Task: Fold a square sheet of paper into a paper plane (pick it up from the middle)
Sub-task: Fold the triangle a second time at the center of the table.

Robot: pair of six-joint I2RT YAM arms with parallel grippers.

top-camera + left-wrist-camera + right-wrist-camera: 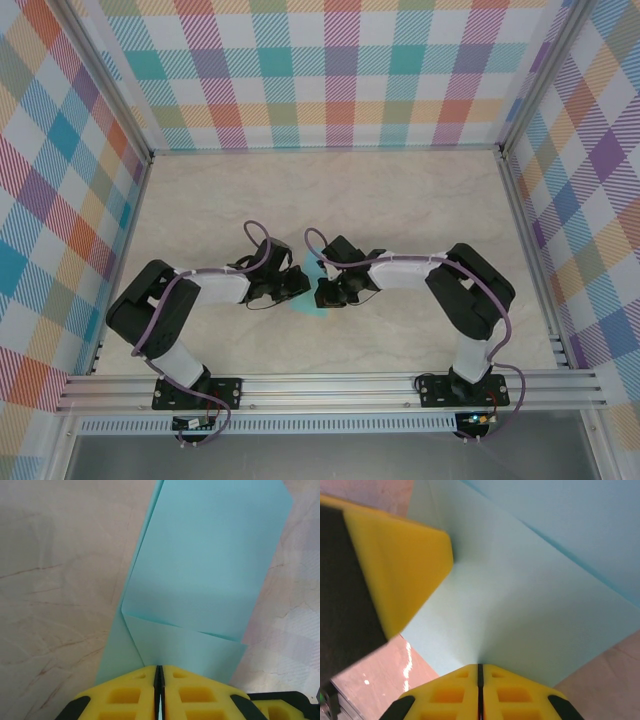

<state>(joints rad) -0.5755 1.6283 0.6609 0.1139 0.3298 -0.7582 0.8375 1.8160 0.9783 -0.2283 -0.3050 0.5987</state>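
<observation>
- A little nearer than the middle of the surface (420, 200), about midway across, the left gripper (158, 677) and right gripper (480, 675) meet tip to tip. Each is pinched shut on the sheet of paper (210, 555).
- The sheet shows overlapping layers and a crease but no dart shape, so it looks partway folded.
- Open room lies beyond, toward the far edge and both sides.

no legible text, no labels or brands, no numbers or signs

Left claw (158, 670) and right claw (480, 667), both closed.
</observation>
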